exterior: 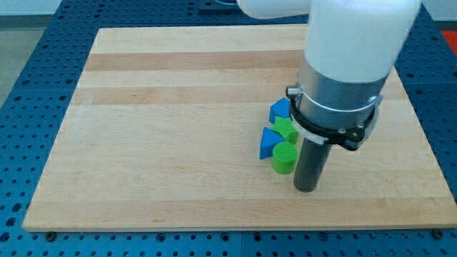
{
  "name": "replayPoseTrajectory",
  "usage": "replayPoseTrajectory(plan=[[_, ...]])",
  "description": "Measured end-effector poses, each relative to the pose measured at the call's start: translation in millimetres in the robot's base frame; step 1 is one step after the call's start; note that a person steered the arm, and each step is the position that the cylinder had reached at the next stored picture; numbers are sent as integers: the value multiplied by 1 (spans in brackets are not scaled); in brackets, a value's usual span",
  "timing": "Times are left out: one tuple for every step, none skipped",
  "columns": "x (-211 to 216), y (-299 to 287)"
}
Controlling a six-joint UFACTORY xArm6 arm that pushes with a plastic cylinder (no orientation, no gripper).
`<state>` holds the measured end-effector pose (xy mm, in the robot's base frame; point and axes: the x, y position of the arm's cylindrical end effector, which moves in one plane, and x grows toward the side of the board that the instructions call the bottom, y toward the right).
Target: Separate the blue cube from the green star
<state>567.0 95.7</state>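
Blocks number four (two blue, two green) beside my tip.

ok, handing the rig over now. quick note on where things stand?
My tip is on the board, just to the view's right of the green cylinder.
Four blocks sit clustered at centre-right: a blue block at the top, the green star below it, another blue block to the view's left, and the cylinder at the bottom.
Done: nothing visible; blue and green blocks look packed together.
Left: push the blue cube away from the star.
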Motion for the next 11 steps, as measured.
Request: replayPoseTrajectory(plan=[[-1, 0], [-23, 0], [-45, -1], [-69, -2], [-97, -3], [-127, -11], [-152, -29], [-174, -49], [-199, -67], [-223, -78], [-228, -77]])
